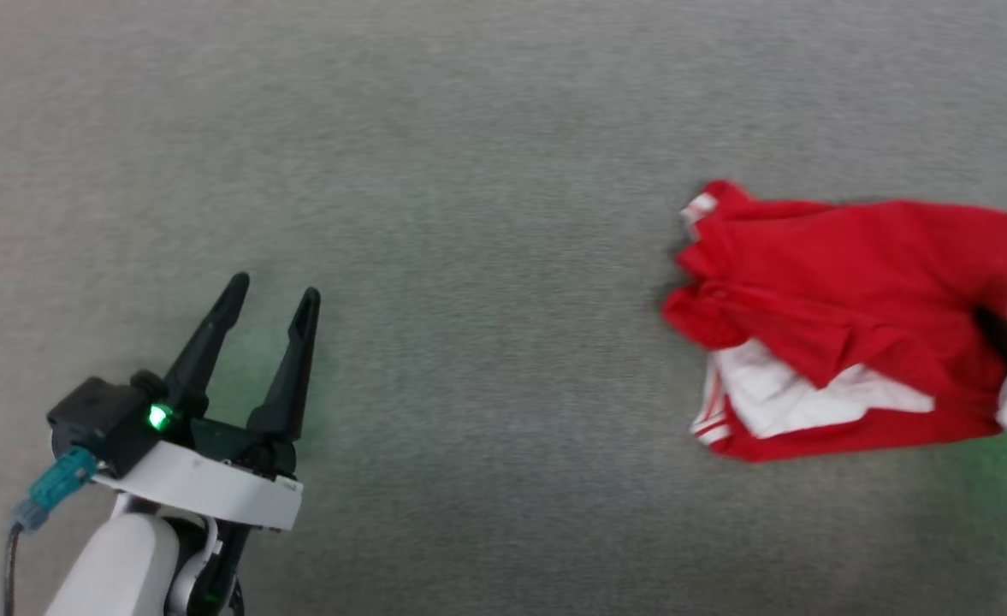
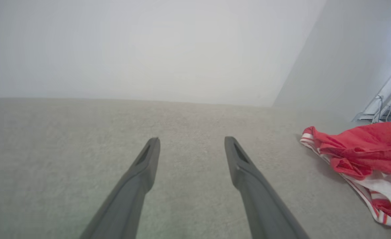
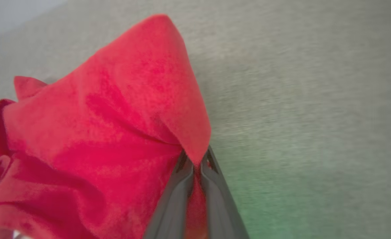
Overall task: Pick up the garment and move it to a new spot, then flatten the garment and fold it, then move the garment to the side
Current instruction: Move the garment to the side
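At the right edge of the head view, the right pincer [image 1: 1001, 335] is pinched tight on a red fold of the garment [image 1: 854, 282]; its wrist view shows the two dark fingers [image 3: 173, 205] pressed together, with cloth drawn up between their tips into a peak. The garment lies crumpled on the right part of the grey surface [image 1: 486, 171], red body uppermost; a white sleeve and striped trim show at its near and left edges (the chest print cannot be seen). Well apart from it, at lower left, the left pincer [image 1: 273, 289] hovers over the surface, its fingers spread wide with nothing between them.
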Robot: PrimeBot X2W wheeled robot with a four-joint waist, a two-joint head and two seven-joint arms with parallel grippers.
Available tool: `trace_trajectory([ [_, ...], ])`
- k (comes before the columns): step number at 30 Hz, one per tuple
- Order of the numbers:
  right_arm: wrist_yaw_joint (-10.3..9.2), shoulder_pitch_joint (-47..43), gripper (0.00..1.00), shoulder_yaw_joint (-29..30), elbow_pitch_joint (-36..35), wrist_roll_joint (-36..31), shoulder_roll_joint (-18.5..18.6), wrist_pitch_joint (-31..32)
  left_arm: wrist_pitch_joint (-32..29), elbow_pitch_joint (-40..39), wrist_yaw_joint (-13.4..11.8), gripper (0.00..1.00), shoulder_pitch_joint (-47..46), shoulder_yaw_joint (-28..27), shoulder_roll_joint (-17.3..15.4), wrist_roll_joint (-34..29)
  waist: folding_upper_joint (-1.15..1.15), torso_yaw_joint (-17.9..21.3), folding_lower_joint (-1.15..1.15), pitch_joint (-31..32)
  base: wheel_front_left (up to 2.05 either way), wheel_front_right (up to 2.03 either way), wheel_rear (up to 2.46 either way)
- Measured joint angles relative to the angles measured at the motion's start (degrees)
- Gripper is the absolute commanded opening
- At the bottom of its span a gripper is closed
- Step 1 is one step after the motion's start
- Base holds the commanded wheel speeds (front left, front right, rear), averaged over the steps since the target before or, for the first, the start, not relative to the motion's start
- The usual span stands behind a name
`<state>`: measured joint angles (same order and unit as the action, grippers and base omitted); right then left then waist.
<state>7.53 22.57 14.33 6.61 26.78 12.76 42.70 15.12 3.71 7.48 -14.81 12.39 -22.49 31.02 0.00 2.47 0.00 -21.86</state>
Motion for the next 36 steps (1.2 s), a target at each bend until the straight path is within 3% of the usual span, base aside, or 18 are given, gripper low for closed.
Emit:
trace_trajectory([
  [8, -0.01, -1.19, 0.00, 9.83, 1.00, -1.02, -0.20, -7.57, -0.02, -4.34, 0.00, 1.00, -2.93, 3.60, -3.93, -0.51, 0.00, 6.18, 0.00, -0.84, 0.00, 0.00, 0.00],
  [18, -0.01, 1.22, 0.00, 14.94, 2.57, -4.32, 1.10, -12.60, -0.02, -7.34, 0.00, 1.00, -8.51, 5.94, -8.93, -1.45, 0.00, 10.95, 0.00, -4.56, 0.00, 0.00, 0.00],
  [30, -0.01, 13.88, 0.00, 17.04, 14.88, -13.24, 5.98, -23.04, -0.03, -9.69, 0.00, 1.00, -15.83, 7.39, -15.01, -2.31, 0.00, 13.24, 0.00, -10.78, 0.00, 0.00, 0.00],
  [36, -0.01, 17.64, 0.00, 17.86, 21.11, -17.49, 4.87, -27.73, -0.03, -11.24, 0.00, 1.00, -17.22, 8.99, -17.16, -2.90, 0.00, 14.42, 0.00, -13.15, 0.00, 0.00, 0.00],
])
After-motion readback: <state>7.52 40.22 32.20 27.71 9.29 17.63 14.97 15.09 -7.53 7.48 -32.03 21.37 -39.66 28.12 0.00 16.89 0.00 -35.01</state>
